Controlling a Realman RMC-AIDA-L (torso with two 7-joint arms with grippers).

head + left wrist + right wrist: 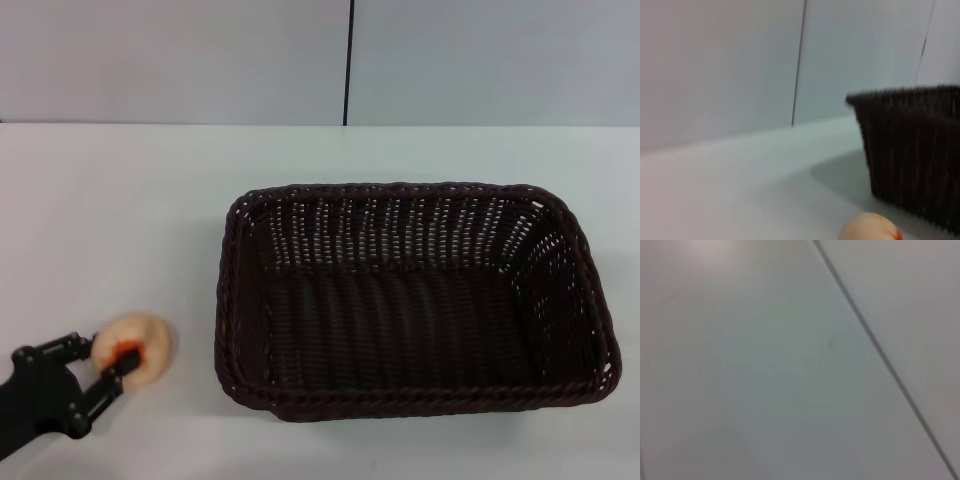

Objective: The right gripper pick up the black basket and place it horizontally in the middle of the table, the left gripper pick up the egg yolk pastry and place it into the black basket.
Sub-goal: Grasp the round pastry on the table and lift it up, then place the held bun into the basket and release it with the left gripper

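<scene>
Head view shows the left tool (108, 362) closed around the egg yolk pastry (143, 338) on the desk (120, 220), beside the black basket (410, 300).

Egg yolk pastry (140, 345) left of black basket (410, 300)

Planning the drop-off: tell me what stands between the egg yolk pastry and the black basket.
Only bare table and the near wall of the black basket. The egg yolk pastry, at the left gripper, must go over that rim. Nothing else intervenes.
</scene>
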